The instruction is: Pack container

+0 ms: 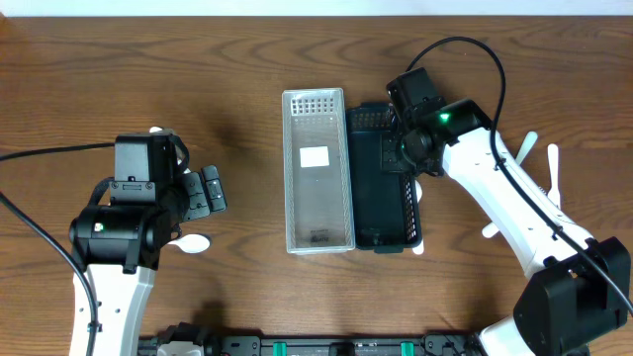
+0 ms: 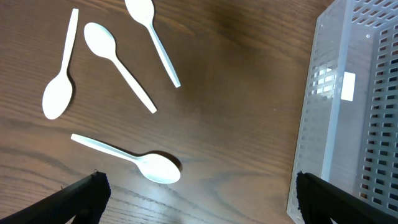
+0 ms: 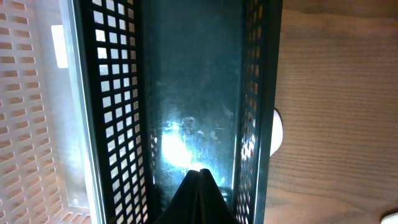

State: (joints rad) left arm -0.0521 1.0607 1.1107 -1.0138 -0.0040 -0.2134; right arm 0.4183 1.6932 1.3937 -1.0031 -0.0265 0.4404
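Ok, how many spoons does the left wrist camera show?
4. Three fan across the upper left: leftmost spoon, middle spoon, top spoon. The lower spoon lies alone below them. Others may lie outside this view.

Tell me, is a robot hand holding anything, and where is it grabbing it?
Nothing is held. The left gripper is open above the white spoons, touching none. The right gripper is shut with nothing between its fingers, over the black basket.

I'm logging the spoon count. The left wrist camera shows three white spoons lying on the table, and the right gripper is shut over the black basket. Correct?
No: the left wrist view shows four white spoons, not three. The rest stands: right gripper shut over the black basket.
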